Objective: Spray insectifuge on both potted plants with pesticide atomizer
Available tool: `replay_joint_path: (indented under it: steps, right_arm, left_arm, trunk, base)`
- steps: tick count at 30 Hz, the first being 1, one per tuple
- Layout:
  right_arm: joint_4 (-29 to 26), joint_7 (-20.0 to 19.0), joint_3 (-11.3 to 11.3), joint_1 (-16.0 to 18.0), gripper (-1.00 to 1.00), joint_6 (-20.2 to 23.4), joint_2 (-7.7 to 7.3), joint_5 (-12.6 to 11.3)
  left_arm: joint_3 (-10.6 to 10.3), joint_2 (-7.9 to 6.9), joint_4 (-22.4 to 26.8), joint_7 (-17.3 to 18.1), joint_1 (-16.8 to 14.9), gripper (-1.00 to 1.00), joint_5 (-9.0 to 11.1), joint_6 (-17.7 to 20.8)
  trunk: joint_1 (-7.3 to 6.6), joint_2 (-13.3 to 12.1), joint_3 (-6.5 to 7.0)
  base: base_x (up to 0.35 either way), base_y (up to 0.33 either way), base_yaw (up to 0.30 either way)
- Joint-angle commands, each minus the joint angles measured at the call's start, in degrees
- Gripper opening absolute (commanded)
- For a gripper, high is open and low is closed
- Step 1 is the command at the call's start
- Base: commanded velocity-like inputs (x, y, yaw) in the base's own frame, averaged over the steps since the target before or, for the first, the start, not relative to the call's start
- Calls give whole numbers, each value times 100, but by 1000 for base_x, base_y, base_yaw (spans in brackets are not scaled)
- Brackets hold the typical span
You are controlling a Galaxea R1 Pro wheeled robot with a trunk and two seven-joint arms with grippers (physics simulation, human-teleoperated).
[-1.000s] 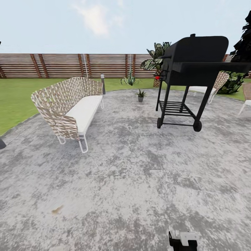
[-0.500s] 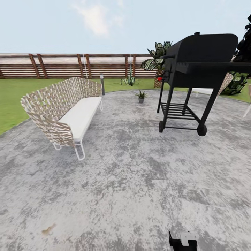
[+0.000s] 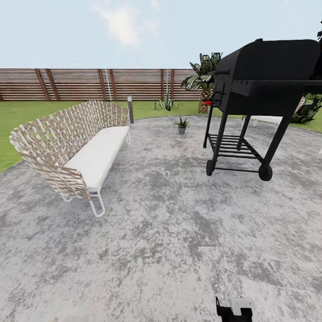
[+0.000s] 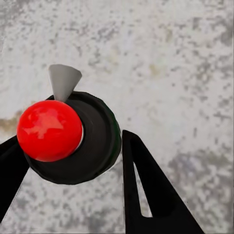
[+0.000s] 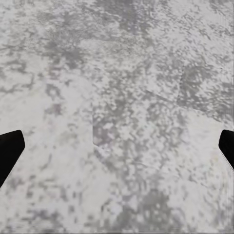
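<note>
We record the head view first. The round grey paved patio [image 3: 179, 232] fills the lower part, mottled light and dark. A woven wicker bench [image 3: 71, 150] with a white seat cushion stands on it at the left, on thin white wire legs. A black barbecue grill [image 3: 264, 89] on a wheeled frame stands at the right, with a small red knob on its near side. Between bench and grill, near the far edge of the paving, we see one potted plant [image 3: 181, 125]: a small green rosette in a grey pot, upright and well apart from both. Behind it lie the lawn [image 3: 27, 120], a spiky striped plant [image 3: 166, 103] growing from the grass, a short dark lamp post [image 3: 130, 108] just beside the bench's far end, a palm [image 3: 203, 76] partly hidden by the grill, and the brown slatted fence [image 3: 89, 84] under a pale sky.

A black and white part of the robot [image 3: 235, 308] shows at the lower edge of the head view; we cannot tell which part it is.

Left wrist view: the left gripper [image 4: 68, 161] is clamped on the pesticide atomizer [image 4: 73, 139], its two black fingers [image 4: 146, 185] pressing a dark round body topped with a red ball; a grey cone-shaped nozzle sticks out beside the ball. Grey paving lies below.

Right wrist view: the right gripper [image 5: 117, 146] holds nothing, its black fingertips [image 5: 9, 148] spread wide at opposite edges over bare paving.
</note>
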State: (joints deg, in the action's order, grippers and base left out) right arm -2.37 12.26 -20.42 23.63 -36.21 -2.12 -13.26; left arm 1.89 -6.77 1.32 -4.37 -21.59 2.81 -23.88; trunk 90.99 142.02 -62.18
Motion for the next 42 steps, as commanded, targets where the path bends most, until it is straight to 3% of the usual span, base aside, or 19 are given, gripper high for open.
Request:
replay_joint_path:
  steps: [1, 42]
  right_arm:
    - [-1, 23, -50, 2, 100, -9, 0, -36]
    - [-1, 13, -48, 2, 100, -9, -16, -36]
  left_arm:
    - [13, 0, -5, 7, -3, -100, 27, -20]
    - [13, 0, -1, 7, -3, -100, 27, -20]
  trunk:
    - [2, 2, -5]
    - [2, 2, -5]
  base:
    - [340, 0, 0]
    - [340, 0, 0]
